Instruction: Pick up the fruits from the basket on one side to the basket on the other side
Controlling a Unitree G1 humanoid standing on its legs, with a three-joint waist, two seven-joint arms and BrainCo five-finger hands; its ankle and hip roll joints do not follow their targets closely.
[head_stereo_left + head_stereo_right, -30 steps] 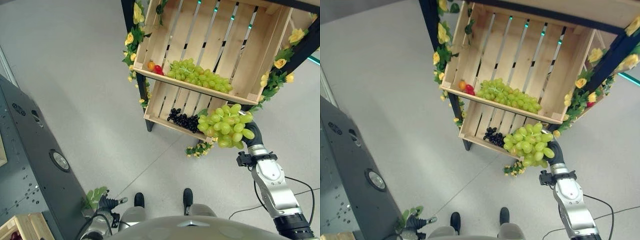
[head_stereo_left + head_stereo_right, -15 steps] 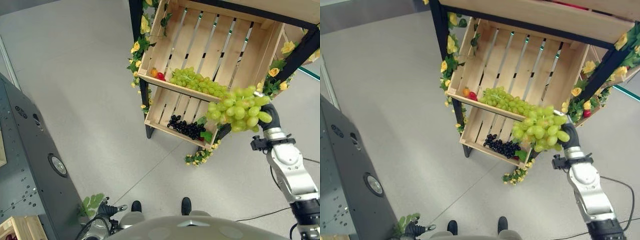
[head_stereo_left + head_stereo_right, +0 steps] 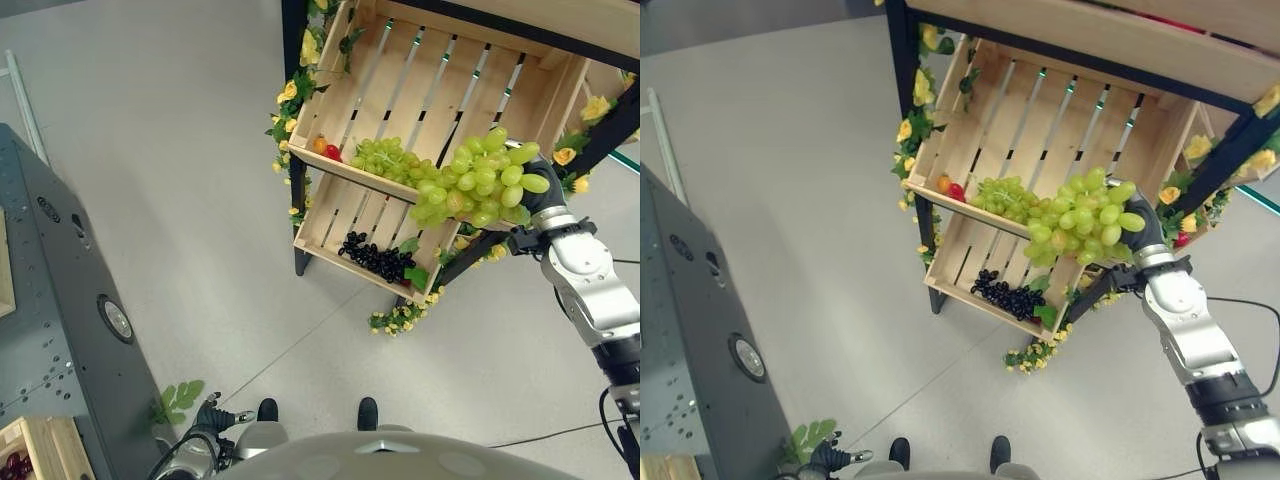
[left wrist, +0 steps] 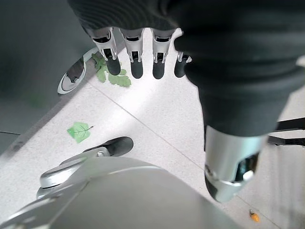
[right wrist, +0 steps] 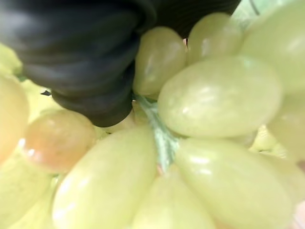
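Left hand point(image 4: 143, 47): silver dark-tipped fingers straight, holding nothing, above pale speckled floor point(image 4: 157, 124). Green artificial leaves point(image 4: 112, 76) lie just past fingertips; single green leaf point(image 4: 78, 130) apart. Small orange object point(image 4: 254, 217) on floor.

I have my right arm stretched up and forward, its right robot hand point(image 3: 541, 196) raised with the wrist bent, fingers closed round the grapes point(image 3: 478, 188). My left robot hand point(image 4: 143, 57) hangs low at my side, fingers straight and relaxed, thumb apart, holding nothing.
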